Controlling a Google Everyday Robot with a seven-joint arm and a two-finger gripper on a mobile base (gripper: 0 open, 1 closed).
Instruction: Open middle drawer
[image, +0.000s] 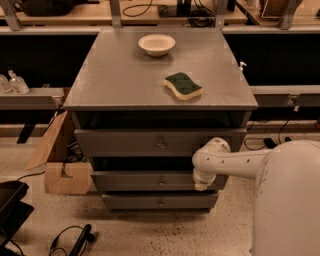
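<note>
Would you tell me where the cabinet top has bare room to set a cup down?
The left half of the top, from the bowl and sponge to the left edge, is bare, as is the front strip before the sponge. The bowl takes the back centre, the sponge the right middle. The gripper is low by the middle drawer, right of its knob.

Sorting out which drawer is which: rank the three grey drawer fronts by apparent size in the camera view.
Largest: top drawer front.
Then: middle drawer.
Smallest: bottom drawer front.
The gripper is at the middle drawer's right end.
</note>
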